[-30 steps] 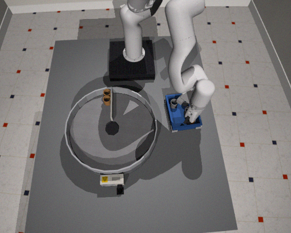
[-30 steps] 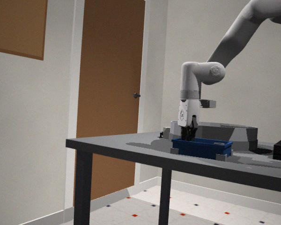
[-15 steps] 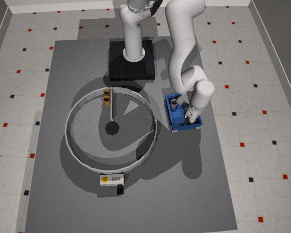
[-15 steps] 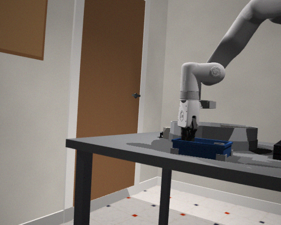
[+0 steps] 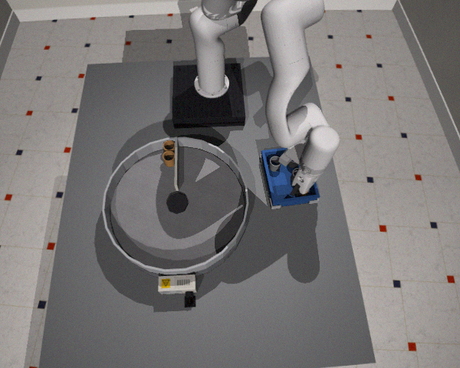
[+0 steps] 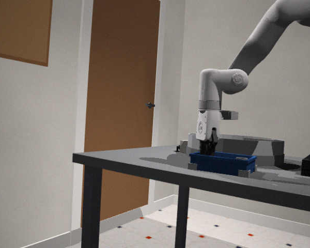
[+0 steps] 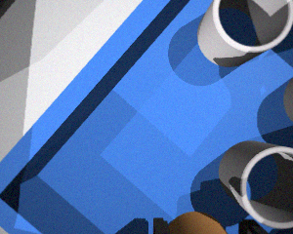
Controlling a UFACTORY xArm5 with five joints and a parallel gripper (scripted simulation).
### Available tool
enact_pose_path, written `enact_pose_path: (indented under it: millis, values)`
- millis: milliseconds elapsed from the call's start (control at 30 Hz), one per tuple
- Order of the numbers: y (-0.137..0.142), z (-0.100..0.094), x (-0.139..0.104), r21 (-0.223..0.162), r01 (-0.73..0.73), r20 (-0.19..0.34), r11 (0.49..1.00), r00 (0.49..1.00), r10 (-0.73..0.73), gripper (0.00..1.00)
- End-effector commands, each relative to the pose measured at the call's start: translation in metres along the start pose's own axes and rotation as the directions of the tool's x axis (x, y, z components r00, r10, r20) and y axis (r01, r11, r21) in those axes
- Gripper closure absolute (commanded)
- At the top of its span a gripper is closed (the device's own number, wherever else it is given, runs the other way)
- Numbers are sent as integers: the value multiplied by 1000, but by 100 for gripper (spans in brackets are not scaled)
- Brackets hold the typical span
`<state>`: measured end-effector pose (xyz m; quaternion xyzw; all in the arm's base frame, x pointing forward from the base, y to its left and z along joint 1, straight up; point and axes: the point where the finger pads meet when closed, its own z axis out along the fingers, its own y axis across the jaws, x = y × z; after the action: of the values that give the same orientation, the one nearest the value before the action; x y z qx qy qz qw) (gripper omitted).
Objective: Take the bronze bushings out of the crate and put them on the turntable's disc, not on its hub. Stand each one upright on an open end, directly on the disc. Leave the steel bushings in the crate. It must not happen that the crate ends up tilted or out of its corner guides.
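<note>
- Clamping on a bronze bushing [image 7: 195, 223] deep in the crate [image 5: 271, 185], the gripper [image 5: 296, 192] has its grasp.
- Lift straight up, missing the steel bushings [image 7: 264, 187] beside it.
- Carry to the disc [image 5: 142, 205], beside the two [image 5: 169, 153] already standing, off the hub [image 5: 177, 202].

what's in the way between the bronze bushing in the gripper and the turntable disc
The gripper is shut on a bronze bushing down inside the blue crate. The crate wall and the turntable's raised rim stand between it and the disc; lifting above both should avoid them.
</note>
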<state>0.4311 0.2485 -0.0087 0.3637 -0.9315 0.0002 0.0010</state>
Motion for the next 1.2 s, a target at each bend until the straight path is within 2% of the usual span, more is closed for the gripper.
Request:
enact_pose_path:
  millis: [0,1000,1167]
  values:
    - [0,-2,-2,1,0,4,1000,1000,0,100]
    - [0,-2,-2,1,0,4,1000,1000,0,100]
    - [0,-8,-2,1,0,4,1000,1000,0,100]
